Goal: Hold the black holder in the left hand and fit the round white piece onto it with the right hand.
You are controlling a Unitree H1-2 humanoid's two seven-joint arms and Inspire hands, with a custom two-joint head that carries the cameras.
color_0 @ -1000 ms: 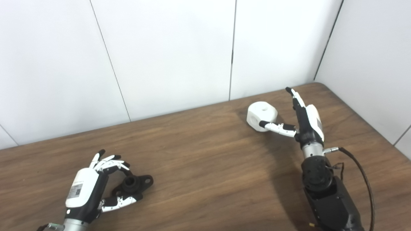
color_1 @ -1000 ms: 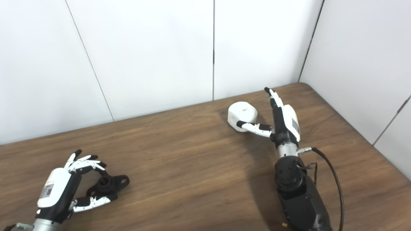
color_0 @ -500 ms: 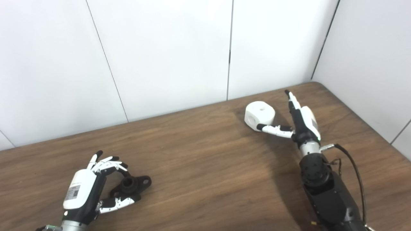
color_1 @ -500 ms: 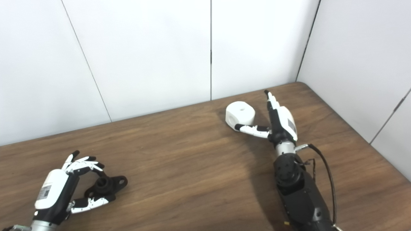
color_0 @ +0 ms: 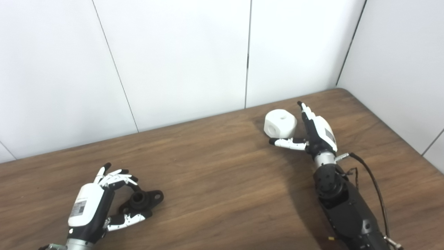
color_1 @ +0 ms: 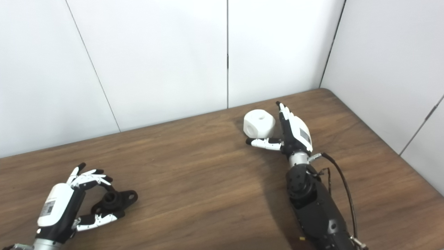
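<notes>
The black holder (color_0: 143,200), a small flanged part with a round socket, lies on the table at the lower left. My left hand (color_0: 93,205) curls around it, fingers over its far side and thumb under its near side, not visibly clamped. The round white piece (color_0: 280,123) with a hole on top rests on the table at the right. My right hand (color_0: 314,133) stands open right beside it, fingers straight up along its right side, thumb stretched out in front of it.
The brown wooden table (color_0: 215,173) ends against white wall panels at the back and on the right. A black cable (color_0: 373,180) loops off my right forearm.
My right hand has slid left, closer to the white piece, with the thumb now in front of it. The left hand and holder have stayed put; the camera shifted slightly early on.
</notes>
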